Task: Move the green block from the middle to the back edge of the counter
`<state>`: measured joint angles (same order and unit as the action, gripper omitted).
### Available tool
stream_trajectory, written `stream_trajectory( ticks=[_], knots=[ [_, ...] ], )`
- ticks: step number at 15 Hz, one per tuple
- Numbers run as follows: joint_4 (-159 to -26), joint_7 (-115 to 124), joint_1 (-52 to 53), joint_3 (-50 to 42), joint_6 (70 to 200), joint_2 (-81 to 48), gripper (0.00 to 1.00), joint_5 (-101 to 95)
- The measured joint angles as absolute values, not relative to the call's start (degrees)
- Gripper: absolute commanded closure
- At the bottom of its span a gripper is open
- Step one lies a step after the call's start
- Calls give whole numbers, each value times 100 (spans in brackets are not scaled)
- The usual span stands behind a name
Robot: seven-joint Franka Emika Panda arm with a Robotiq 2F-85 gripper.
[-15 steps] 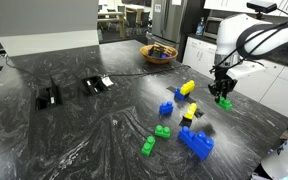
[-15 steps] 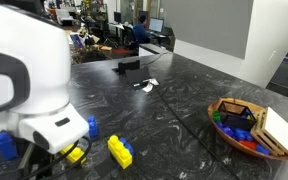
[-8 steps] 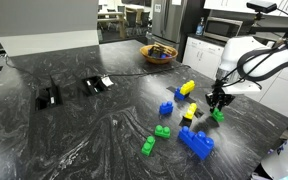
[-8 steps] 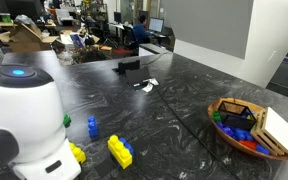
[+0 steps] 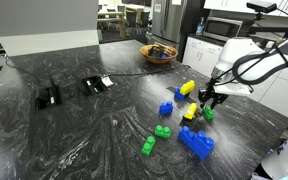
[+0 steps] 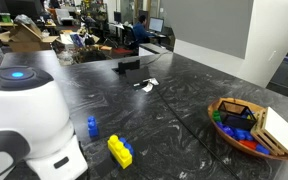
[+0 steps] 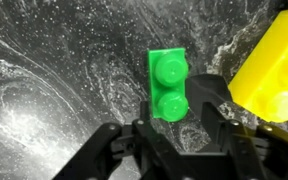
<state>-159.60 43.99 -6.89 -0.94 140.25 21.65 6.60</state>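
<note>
The dark veined counter (image 5: 84, 130) holds a cluster of toy bricks. The small green block (image 5: 148, 147) lies at the near-left end of the cluster, apart from my gripper. My gripper (image 5: 206, 101) hangs low at the cluster's right side. It straddles a longer, narrow green brick (image 7: 168, 85) with two studs, also seen in an exterior view (image 5: 208, 113). The jaws (image 7: 174, 118) are open, with a gap of counter showing between that brick and one finger. A wider green brick (image 5: 162, 131) lies near the small block.
Yellow bricks (image 5: 187, 88) (image 5: 191, 111), a blue brick (image 5: 166, 108) and a large blue brick (image 5: 196, 143) crowd round the gripper; a yellow one (image 7: 274, 65) is close beside it. A basket (image 5: 159, 52) stands at the back. Black devices (image 5: 49, 97) lie far left.
My gripper has moved left toward the brick cluster, and the narrow green brick has moved with it from nearer the counter's right edge.
</note>
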Motion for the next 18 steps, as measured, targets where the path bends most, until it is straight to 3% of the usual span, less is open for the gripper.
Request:
stream_trajectory(
  ticks=[2, 11, 18],
  knots=[
    [-15949, 4405, -689, -52, 14057, 2166, 0, 654],
    [-14921, 4324, -613, 883, 13797, 2572, 0, -675],
    [-14540, 3827, -450, 909, 13733, 2327, 0, -706]
  ],
)
